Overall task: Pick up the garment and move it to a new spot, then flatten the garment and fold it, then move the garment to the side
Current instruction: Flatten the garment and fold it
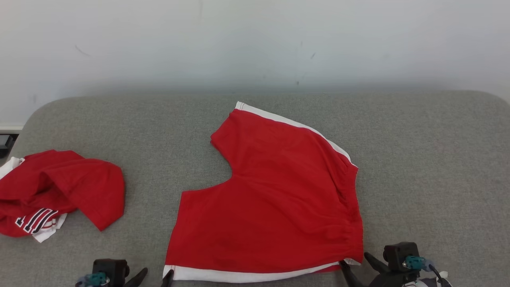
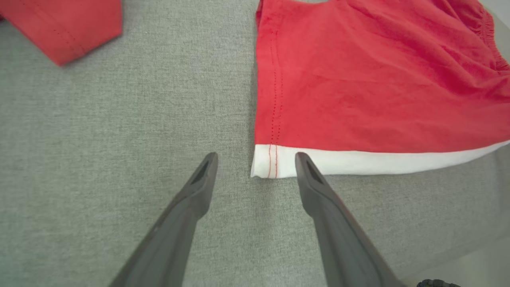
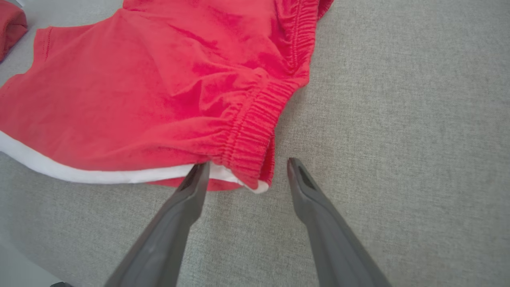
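While spread flat, shorts [image 1: 271, 199]: centre of grey padded surface [image 1: 430, 179], one leg toward wall [image 1: 255, 40], other leg along near edge, elastic waistband [image 3: 255, 131] to robot's right.
Step in hand: flattening judged done; fold about to start, nothing lifted yet.
Left gripper [image 1: 156, 275]: fingers apart, straddling near-left corner of white hem band [image 2: 358, 163]; contact with cloth not certain.
Right gripper [image 1: 355, 261]: fingers apart, either side of near end of elastic waistband; clamped on nothing.
Next move, as judged: lower both, pinch both near corners through all layers, lift together, carry near leg over far leg, match hems.
Waistband corner: bunched and thick, bit of white showing underneath; probably needs a deeper bite.
Second red garment [image 1: 59, 191]: crumpled, far left, well apart from shorts; no obstacle to fold, though taking up left side for later set-aside.
Risk: pinching top layer alone, lower layer left behind.
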Robot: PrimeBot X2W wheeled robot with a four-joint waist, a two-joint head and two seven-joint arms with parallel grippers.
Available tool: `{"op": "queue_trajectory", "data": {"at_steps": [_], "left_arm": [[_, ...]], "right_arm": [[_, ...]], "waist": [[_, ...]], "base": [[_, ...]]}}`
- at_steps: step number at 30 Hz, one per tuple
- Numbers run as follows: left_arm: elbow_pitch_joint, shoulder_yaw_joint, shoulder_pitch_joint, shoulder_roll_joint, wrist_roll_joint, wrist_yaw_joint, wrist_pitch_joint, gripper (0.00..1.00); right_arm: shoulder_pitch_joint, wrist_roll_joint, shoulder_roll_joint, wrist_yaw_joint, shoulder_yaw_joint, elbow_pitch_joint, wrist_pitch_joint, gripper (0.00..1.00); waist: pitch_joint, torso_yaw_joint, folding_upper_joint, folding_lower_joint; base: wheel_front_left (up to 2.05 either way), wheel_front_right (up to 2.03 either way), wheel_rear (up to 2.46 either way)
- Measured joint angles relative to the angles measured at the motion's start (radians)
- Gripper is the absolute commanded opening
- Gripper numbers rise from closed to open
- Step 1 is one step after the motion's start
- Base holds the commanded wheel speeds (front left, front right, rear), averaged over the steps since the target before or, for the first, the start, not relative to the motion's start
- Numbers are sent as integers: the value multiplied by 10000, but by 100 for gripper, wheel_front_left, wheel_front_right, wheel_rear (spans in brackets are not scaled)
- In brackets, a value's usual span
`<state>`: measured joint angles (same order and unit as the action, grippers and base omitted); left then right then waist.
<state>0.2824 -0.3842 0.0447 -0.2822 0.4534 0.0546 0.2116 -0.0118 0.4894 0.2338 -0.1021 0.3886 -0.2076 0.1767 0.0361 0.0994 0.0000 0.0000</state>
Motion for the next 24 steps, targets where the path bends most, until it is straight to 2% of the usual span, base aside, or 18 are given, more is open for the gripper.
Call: {"op": "queue_trajectory", "data": {"at_steps": [13, 14, 15, 16, 17, 24], "left_arm": [[1373, -221, 777, 288, 188, 341, 347, 100], [1499, -242, 865, 316, 217, 345, 353, 74], [1570, -265, 933, 316, 215, 353, 353, 56], [1661, -259, 995, 328, 232, 380, 353, 29], [1756, -251, 1055, 345, 265, 428, 353, 0], [2075, -295, 1167, 468, 299, 499, 238, 0]], "right_arm": [[-558, -180, -167, 146, 337, -754, 272, 100], [-593, -182, -174, 146, 343, -794, 272, 100], [-606, -196, -192, 148, 347, -813, 272, 79], [-612, -211, -201, 161, 380, -851, 272, 35], [-615, -224, -219, 192, 408, -886, 272, 0], [-816, -238, -311, 251, 437, -1116, 259, 0]], "waist": [[205, -126, 1, 1], [218, -138, 0, 0], [228, -147, 1, 0], [238, -155, 0, 0], [248, -163, 0, 0], [288, -192, 0, 0]], "base": [[0, 0, 0], [0, 0, 0], [0, 0, 0], [0, 0, 0], [0, 0, 0], [0, 0, 0]]}}
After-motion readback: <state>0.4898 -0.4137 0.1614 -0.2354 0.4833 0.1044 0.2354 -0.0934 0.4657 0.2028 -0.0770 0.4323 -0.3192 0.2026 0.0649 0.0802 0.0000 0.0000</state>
